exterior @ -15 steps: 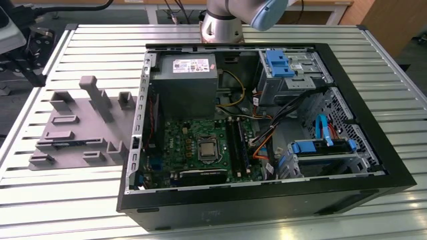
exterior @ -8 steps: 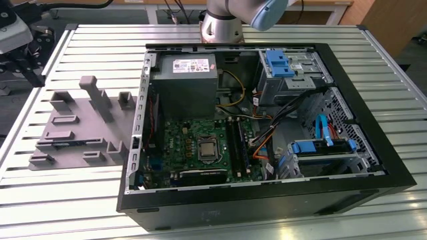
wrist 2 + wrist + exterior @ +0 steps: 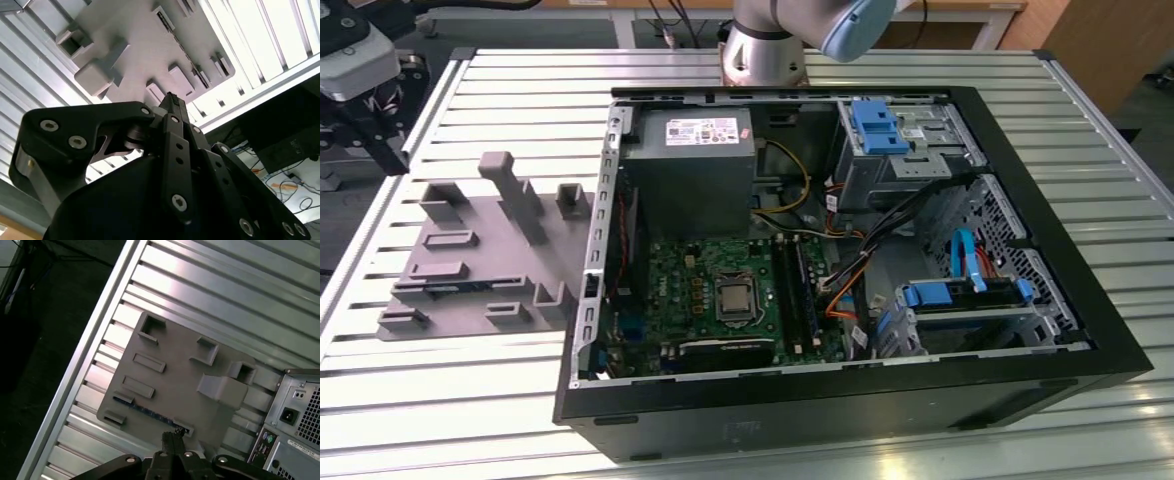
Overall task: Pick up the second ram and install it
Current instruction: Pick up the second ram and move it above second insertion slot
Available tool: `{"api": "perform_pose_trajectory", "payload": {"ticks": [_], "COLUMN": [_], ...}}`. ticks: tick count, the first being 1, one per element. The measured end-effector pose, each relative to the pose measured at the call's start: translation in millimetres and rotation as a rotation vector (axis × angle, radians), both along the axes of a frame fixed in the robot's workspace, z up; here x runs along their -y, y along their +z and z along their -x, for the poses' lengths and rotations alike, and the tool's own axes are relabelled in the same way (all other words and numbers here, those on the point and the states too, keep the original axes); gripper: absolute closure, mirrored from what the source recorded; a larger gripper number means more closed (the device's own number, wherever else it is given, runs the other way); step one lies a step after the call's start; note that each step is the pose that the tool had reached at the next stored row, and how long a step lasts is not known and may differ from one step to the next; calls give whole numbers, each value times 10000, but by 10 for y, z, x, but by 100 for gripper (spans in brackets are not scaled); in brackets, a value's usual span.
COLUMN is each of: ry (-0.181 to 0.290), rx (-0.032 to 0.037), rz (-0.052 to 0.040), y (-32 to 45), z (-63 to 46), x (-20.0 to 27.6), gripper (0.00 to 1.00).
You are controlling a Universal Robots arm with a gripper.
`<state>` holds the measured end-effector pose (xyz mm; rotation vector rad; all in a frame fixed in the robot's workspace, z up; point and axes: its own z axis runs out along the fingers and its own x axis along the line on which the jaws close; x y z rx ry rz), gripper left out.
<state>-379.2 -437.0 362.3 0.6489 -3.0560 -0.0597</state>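
**Inspector:** State of the pincer?

**Assessor:** The gripper (image 3: 170, 436) is clenched, fingertips together with nothing between them. It hangs over the grey fixture plate (image 3: 185, 375).

**Inspector:** The second ram (image 3: 150, 413)?

**Assessor:** It is seated on edge in a long slot near the plate's rim, below the fingertips.

**Inspector:** Margins?

**Assessor:** The plate lies on the slatted table (image 3: 520, 90), near the table's edge at the exterior view's left. The open computer case (image 3: 1067, 370) stands just beside it.

**Inspector:** Markings?

**Assessor:** There is a white label (image 3: 703, 131) on the power supply (image 3: 687, 190), its print too small to read.
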Motion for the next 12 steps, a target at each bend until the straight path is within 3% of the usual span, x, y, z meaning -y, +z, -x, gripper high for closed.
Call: {"api": "perform_pose_trajectory", "payload": {"ticks": [7,12], "ry": [959,1134], "rx": [2,2], "rz": [-1,-1], "y": [-6,-10], "z": [15,81], "x": [0,0], "gripper": [89,89]}}
